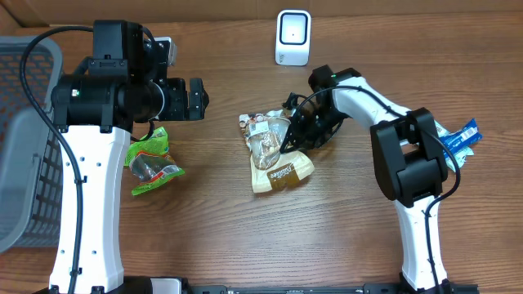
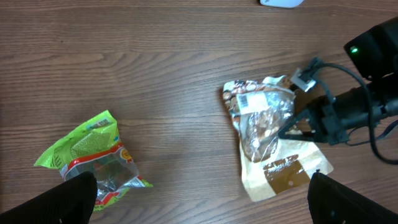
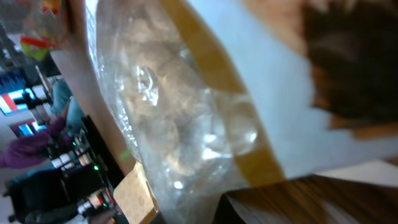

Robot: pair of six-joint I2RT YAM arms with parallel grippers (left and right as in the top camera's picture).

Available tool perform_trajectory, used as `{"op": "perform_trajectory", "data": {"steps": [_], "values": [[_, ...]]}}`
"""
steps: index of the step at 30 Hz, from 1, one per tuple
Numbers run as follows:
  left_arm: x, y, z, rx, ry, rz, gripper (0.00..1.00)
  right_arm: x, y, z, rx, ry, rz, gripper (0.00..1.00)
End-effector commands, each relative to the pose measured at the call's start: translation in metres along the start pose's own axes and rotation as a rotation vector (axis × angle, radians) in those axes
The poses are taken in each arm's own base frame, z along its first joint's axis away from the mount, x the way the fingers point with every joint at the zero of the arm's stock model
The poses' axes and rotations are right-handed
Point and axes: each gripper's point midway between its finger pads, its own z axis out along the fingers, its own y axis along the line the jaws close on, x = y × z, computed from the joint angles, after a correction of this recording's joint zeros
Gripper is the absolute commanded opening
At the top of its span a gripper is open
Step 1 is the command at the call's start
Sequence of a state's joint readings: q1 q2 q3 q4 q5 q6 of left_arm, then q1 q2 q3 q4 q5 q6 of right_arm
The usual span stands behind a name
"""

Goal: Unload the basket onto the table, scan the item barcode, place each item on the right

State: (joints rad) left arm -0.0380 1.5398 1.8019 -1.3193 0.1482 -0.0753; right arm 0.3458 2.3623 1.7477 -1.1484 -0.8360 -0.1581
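Snack bag (image 1: 276, 159) pinched at its edge by right claw (image 1: 288, 145).

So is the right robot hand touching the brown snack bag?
Touching. In the left wrist view the right gripper pinches the right edge of the brown snack bag, with no gap between fingertips and bag.

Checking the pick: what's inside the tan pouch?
The clear window of the tan pouch shows brownish snack pieces; whatever sits behind its printed lower half is covered.

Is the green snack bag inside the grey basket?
No, the green snack bag lies on the wooden table, outside the grey basket.
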Motion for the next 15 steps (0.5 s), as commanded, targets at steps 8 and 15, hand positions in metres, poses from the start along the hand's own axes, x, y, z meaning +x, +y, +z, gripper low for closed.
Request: {"op": "perform_trajectory", "data": {"steps": [8,15], "values": [[0.0,0.0,0.001,-0.002,0.004,-0.011,1.0,-0.029,0.057,-0.094,-0.059,-0.233,-0.262,0.04],[0.0,0.0,0.001,-0.002,0.004,-0.011,1.0,-0.02,0.118,-0.147,-0.008,-0.371,-0.473,0.04]]}}
